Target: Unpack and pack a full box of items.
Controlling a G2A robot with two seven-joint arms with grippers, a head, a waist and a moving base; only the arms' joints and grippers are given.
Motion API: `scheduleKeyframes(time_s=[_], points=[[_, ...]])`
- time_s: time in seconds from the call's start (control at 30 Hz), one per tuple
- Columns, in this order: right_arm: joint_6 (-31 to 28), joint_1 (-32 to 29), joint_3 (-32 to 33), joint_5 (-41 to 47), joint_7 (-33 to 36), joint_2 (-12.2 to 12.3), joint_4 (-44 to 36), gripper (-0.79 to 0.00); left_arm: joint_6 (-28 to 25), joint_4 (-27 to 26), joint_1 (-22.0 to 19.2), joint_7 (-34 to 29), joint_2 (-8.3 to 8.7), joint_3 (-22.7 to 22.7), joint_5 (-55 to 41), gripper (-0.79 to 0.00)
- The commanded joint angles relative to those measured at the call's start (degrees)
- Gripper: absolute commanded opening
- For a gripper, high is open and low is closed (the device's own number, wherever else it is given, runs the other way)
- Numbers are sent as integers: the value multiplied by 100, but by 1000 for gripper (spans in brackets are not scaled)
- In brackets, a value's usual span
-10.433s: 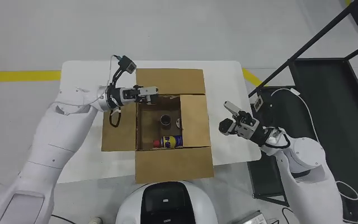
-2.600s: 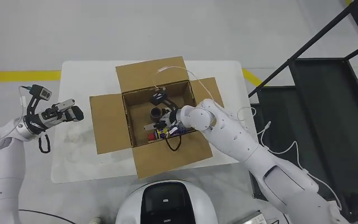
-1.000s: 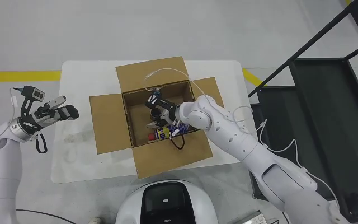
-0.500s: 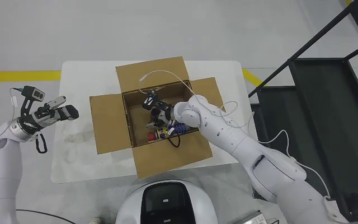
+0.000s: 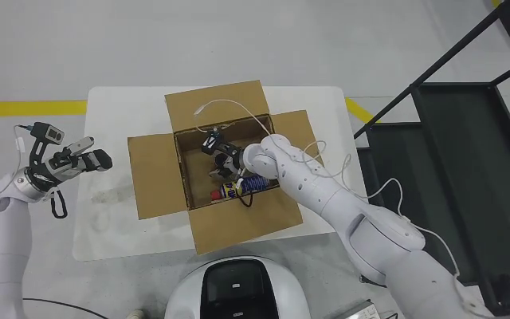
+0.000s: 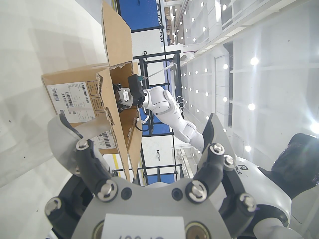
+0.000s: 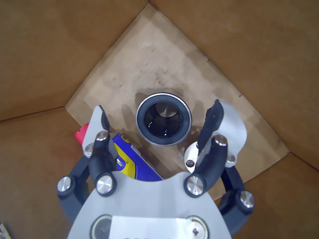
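Observation:
The open cardboard box [image 5: 155, 175] stands mid-table with its flaps spread. My right gripper [image 5: 219, 154] is down inside it. In the right wrist view that gripper [image 7: 158, 108] is open, and its fingers straddle, from above, a metal cylinder with a black rim [image 7: 164, 120] that stands upright on the box floor. Beside the cylinder lies a blue and yellow spray can [image 7: 129, 161] with a red cap [image 7: 81, 135]; the can [image 5: 241, 187] also shows from above. My left gripper [image 5: 80, 157] hangs open and empty off the table's left edge, facing the box [image 6: 74, 95].
The white table [image 5: 111, 223] has bare room left of the box. A white cable [image 5: 231, 104] loops over the box's far flap. A black metal rack [image 5: 446, 112] stands to the right of the table.
The right gripper has moved from right of the box down into it, and its elbow has swung with it. The left arm has moved from over the box out past the table's left edge.

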Motion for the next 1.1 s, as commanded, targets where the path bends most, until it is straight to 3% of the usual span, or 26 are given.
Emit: scheduleKeyframes(time_s=[0.0,0.2,0.4,0.8,1.07], points=[[31,12,7,-37,-14,-18,20,-785,0,0,0,0,0,0,0,0],[101,23,128,-194,-75,-3,-123,-785,0,0,0,0,0,0,0,0],[44,-100,566,-277,122,221,-791,-785,0,0,0,0,0,0,0,0],[-371,-1315,2172,-247,1535,987,-3485,-785,0,0,0,0,0,0,0,0],[-790,-2098,3167,-220,2271,1339,-4860,-785,0,0,0,0,0,0,0,0]])
